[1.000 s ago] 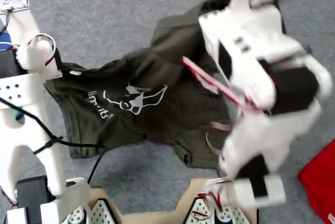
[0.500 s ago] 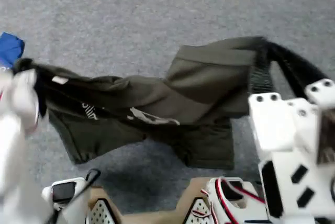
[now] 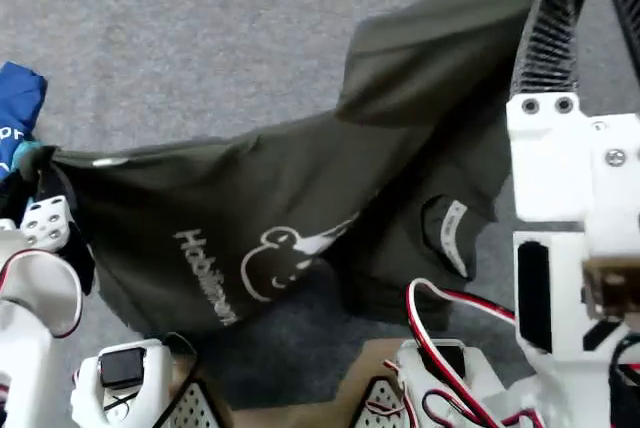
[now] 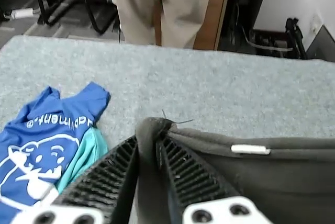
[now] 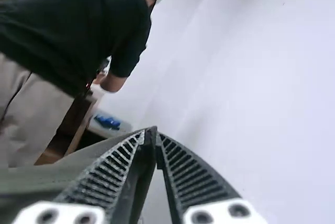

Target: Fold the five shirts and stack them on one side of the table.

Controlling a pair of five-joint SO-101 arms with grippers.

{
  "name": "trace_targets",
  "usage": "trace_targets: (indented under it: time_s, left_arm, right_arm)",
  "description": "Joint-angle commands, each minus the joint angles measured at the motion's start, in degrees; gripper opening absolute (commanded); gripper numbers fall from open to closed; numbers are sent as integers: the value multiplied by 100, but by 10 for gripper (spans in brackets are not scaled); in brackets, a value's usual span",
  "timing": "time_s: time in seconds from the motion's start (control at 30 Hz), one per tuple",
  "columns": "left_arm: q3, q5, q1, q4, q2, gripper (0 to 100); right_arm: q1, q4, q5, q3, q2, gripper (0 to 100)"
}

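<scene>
Left tool (image 4: 152, 130): clamped on olive shirt (image 3: 250, 218) | right tool (image 5: 153, 131): clamped likewise, held high | stretched between tools, likely to flatten for folding.

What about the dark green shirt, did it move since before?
Yes. The dark green shirt moved: its right corner climbed to the far edge of the grey table.

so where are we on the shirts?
Done: nothing clearly; the blue shirt lies rumpled at the edge of the table, no neat stack. In hand: the dark green shirt hangs stretched between the left tool and right tool, both shut on its fabric, partly lifted off the table. Left: fold it, then the rest, and stack.
</scene>
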Motion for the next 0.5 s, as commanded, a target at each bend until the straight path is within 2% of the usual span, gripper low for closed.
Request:
trace_targets:
  time_s: [0.0,0.2,0.37,0.47]
  left_arm:
    - [510,-53,53,-651,-251,19]
    - [1459,-79,9,-1644,-866,19]
    - [1688,-53,35,-2365,-1024,19]
    - [1688,-70,35,-2637,-1015,19]
  right_arm:
    - [84,-651,79,4,57,5]
    - [84,-1969,79,4,207,5]
    - [110,-3156,88,-4,646,5]
    - [84,-3666,387,-4,910,5]
